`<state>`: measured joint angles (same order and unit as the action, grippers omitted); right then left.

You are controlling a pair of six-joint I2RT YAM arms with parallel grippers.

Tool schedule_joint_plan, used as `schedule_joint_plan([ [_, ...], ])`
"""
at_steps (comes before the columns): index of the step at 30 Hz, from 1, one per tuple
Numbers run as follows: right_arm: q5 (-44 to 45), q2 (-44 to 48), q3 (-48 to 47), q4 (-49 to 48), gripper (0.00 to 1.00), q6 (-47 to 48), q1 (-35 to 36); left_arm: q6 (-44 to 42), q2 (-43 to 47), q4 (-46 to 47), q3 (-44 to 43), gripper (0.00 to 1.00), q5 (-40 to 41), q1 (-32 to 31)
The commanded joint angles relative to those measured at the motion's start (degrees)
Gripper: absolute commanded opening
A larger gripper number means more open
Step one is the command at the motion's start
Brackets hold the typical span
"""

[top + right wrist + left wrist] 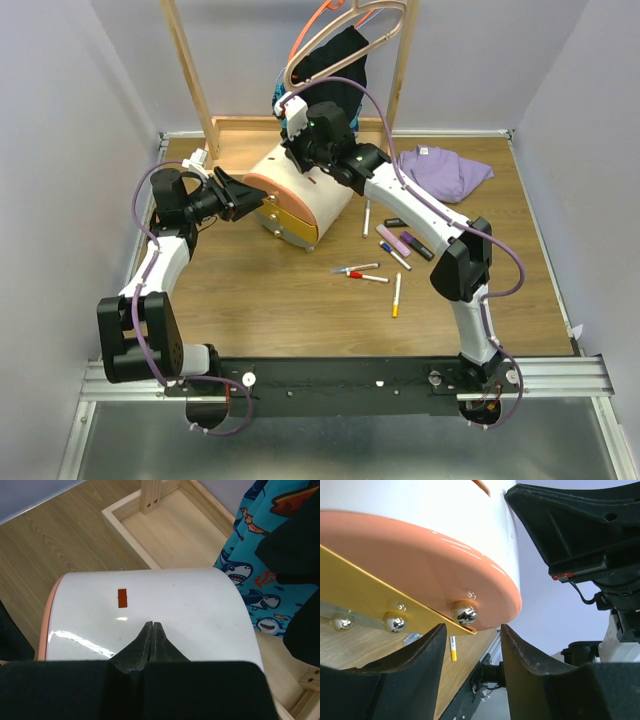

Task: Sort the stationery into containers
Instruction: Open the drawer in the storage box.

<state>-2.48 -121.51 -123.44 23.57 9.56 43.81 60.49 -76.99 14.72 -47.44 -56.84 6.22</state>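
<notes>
The cream chest stands at the back middle, with an orange drawer above a yellow drawer. My left gripper is open at the drawer fronts. In the left wrist view its tips sit just below the orange drawer's chrome knob, not closed on it. My right gripper is shut and empty, its tips on the chest's cream top. Several pens and markers lie right of the chest: a white pen, a purple marker, a red-capped pen and an orange-tipped pen.
A purple cloth lies at the back right. The wooden rack base stands right behind the chest, with hanging clothes above it. A small black eraser lies among the pens.
</notes>
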Motion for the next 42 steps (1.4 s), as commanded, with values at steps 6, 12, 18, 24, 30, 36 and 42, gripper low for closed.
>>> schedule_joint_plan([
  [6, -0.24, -5.14, 0.83, 10.18, 0.01, 0.37, 0.22, 1.03, -2.72, 2.15, -2.48, 0.53, -2.49, -1.56],
  [12, -0.33, -5.22, 1.18, 10.26, 0.01, 0.37, 0.31, 2.09, -4.13, 3.38, -2.39, 0.52, -2.31, -2.0],
  [18, -0.33, -5.4, 1.18, 10.18, 0.01, 0.46, 0.31, 2.53, -5.27, 4.09, -2.57, 0.48, -2.31, -2.44],
  [24, -0.24, -5.84, 0.83, 10.18, 0.01, 0.54, 0.31, 2.62, -5.98, 4.35, -3.18, 0.47, -2.49, -3.23],
  [30, -0.24, -6.28, 0.65, 10.09, 0.01, 0.55, 0.31, 2.88, -6.59, 4.7, -3.27, 0.45, -2.66, -3.49],
  [36, -0.24, -6.72, 0.65, 10.09, 0.01, 0.55, 0.31, 3.06, -7.03, 4.88, -3.45, 0.4, -3.1, -3.58],
  [42, -0.24, -7.07, 0.74, 10.09, 0.01, 0.89, 0.31, 3.23, -6.59, 4.88, -3.19, 0.33, -3.72, -3.58],
])
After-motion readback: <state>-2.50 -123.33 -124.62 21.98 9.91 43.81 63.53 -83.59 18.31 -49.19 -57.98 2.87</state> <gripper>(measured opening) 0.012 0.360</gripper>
